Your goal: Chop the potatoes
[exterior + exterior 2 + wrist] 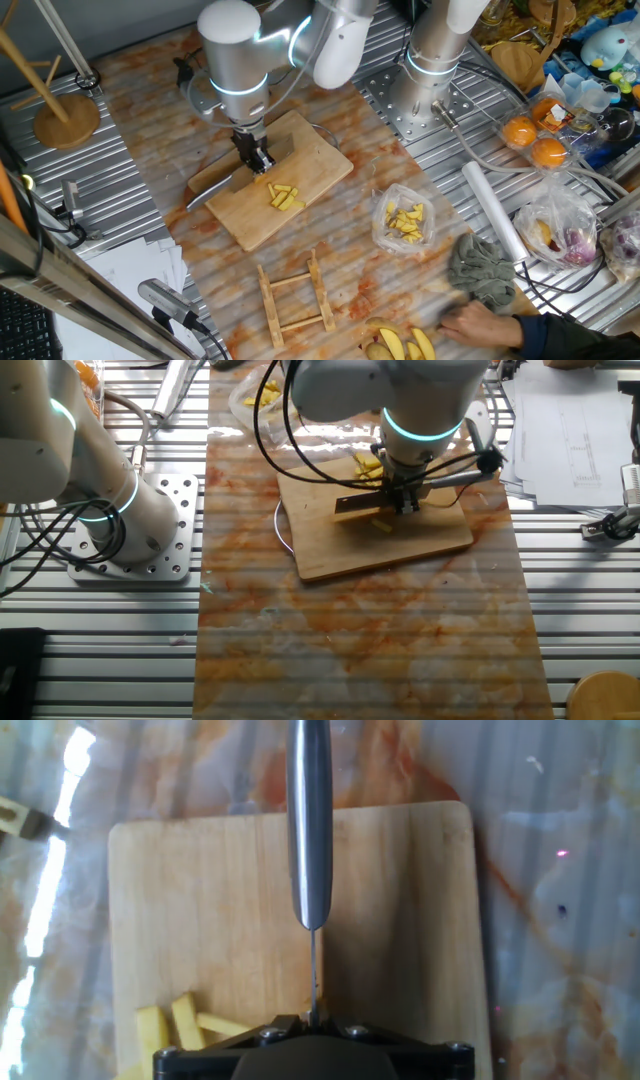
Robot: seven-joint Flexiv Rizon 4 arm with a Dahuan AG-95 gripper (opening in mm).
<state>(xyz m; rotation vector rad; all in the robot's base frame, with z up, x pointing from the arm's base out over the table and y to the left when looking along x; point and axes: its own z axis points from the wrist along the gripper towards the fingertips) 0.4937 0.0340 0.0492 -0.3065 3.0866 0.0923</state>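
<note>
Your potatoes (284, 197) are already down to a few short yellow sticks, lying in a loose cluster near the middle of the cutting board (318, 160) on the desk (150, 150). In the fixed view their long axes run roughly along the board's long side, slanting toward the upper right; in the hand view the sticks (170, 1020) sit at the board's lower left, pointing mostly up the frame. Your hand (258, 157) is just beside them, clamped on the knife (310, 820), whose steel handle runs straight away from the camera across the board. From the other fixed view the blade (365, 508) seems to rest on edge on the board, though the arm shadows it. You have no readable writing or brand anywhere.
</note>
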